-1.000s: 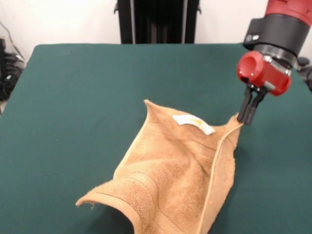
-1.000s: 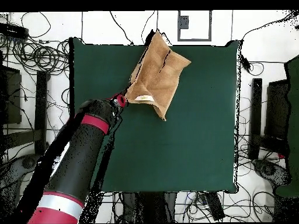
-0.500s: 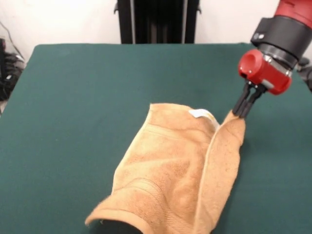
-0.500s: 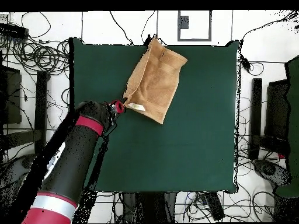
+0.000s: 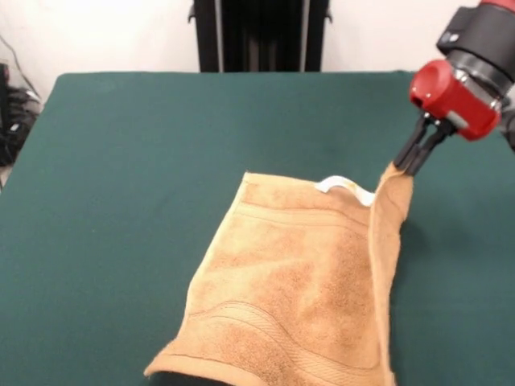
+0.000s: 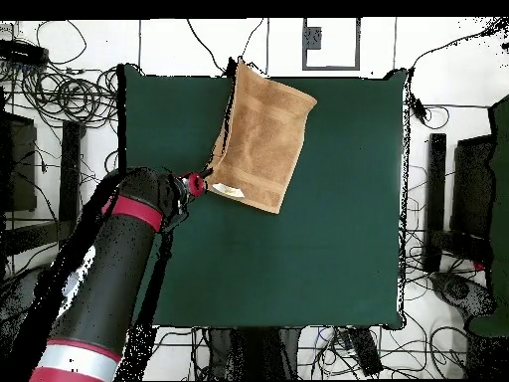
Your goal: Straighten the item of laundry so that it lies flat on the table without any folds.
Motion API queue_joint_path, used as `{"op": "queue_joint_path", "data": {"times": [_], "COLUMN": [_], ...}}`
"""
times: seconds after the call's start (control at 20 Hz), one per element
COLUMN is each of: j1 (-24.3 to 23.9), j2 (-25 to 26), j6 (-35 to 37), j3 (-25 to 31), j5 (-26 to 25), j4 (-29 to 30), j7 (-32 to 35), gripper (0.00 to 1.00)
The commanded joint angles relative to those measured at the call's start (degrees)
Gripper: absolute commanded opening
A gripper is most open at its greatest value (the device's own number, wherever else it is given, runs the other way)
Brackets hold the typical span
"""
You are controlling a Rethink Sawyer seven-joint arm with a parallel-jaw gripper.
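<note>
The tan terry towel (image 5: 298, 281) lies mostly spread on the dark green table (image 5: 129, 145), reaching the near edge of the front view. Its right edge is lifted and folded over as a strip. My gripper (image 5: 409, 166) is shut on the towel's far right corner and holds it a little above the table. The white loop tag (image 5: 344, 186) shows on the far edge beside that corner. In the overhead view the towel (image 6: 260, 134) lies at the table's (image 6: 318, 249) top middle, with the gripper (image 6: 202, 184) at its lower left corner.
A black stand (image 5: 259, 34) stands beyond the table's far edge. In the overhead view cables (image 6: 60, 95) and dark equipment surround the table on all sides. The arm (image 6: 109, 288) reaches in from the lower left.
My gripper has pulled the held corner outward, to the right in the front view. The towel has spread wider and flatter, and the folded strip on its right side has narrowed.
</note>
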Motion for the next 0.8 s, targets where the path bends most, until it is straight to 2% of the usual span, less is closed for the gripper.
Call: {"op": "queue_joint_path", "data": {"times": [0.05, 0.55, 0.8], "j1": [2.1, 3.3, 3.0], "j2": [1.2, 5.4, 6.2], "j6": [5.5, 7.5, 7.9], "j3": [3.5, 3.3, 3.7], "j5": [3.1, 3.5, 2.9], "j4": [-2.8, -7.0, -7.6], "j7": [8.4, 10.3, 8.9], "gripper": [0.00, 0.00, 0.00]}}
